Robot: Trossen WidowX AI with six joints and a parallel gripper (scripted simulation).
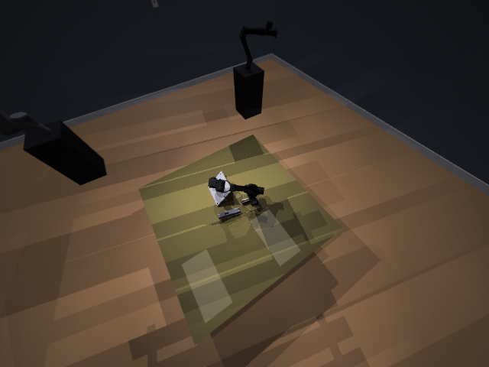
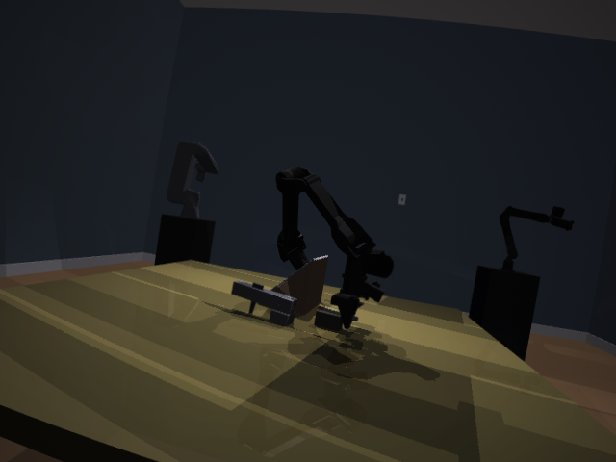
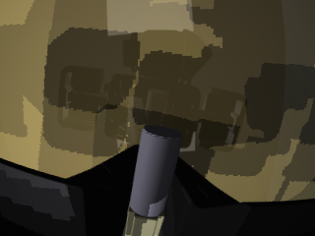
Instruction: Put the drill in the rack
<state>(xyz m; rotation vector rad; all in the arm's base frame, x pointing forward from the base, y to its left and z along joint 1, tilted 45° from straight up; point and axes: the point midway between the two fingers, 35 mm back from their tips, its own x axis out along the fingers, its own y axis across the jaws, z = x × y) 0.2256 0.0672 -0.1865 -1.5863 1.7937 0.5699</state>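
Note:
My gripper (image 1: 253,202) (image 2: 346,323) (image 3: 152,155) is shut on the drill (image 2: 354,319) (image 3: 159,167), whose grey cylindrical end sticks out past the black fingertips in the wrist view. The fingers are low, close to the table, at the right end of a small dark block, apparently the rack (image 1: 246,200) (image 2: 326,319). The fingers hide whether the drill lies fully in it. A long grey holder (image 1: 233,213) (image 2: 266,295) stands apart, to the left. The dark key (image 2: 257,286) sits through it, its head a little above the top and its stem showing below.
My arm rises from beside the slanted white-topped wedge (image 1: 218,197) (image 2: 309,291) behind the holder and the rack. All stand on the yellowish table (image 1: 170,205) (image 2: 149,338). Two black pedestals (image 1: 248,92) (image 1: 65,154) with other arms stand beyond the table.

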